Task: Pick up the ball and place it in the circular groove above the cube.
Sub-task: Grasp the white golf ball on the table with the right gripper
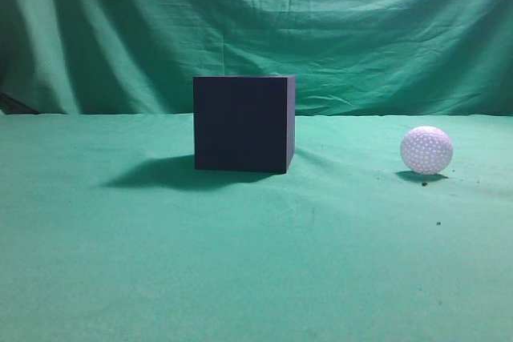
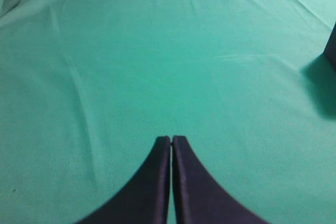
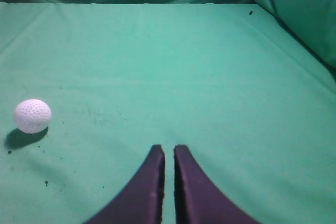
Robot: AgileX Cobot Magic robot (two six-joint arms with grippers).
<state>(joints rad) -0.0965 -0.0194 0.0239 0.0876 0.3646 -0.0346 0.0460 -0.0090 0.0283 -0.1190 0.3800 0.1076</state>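
- Green cloth point(image 1: 240, 278) covers the table, and nothing of the task looks done yet.
- Ball point(image 1: 426, 150) sits on the cloth well apart from the cube point(image 1: 244, 123), at about 3 o'clock of it in the exterior view; neither arm shows in that view.
- Cube top lies at eye level there, so the groove cannot be seen.
- Right gripper point(image 3: 169, 153) hangs over bare cloth, fingers nearly together with a thin gap and nothing between them; the ball point(image 3: 32, 115) lies at about 10 o'clock of its tips, well apart.
- Left gripper point(image 2: 171, 140) has fingers pressed together, empty, over bare cloth; a cube edge point(image 2: 331, 48) shows at 2 o'clock.
- Left to do, as judged: reach, grasp, lift, and set the ball on the cube top.
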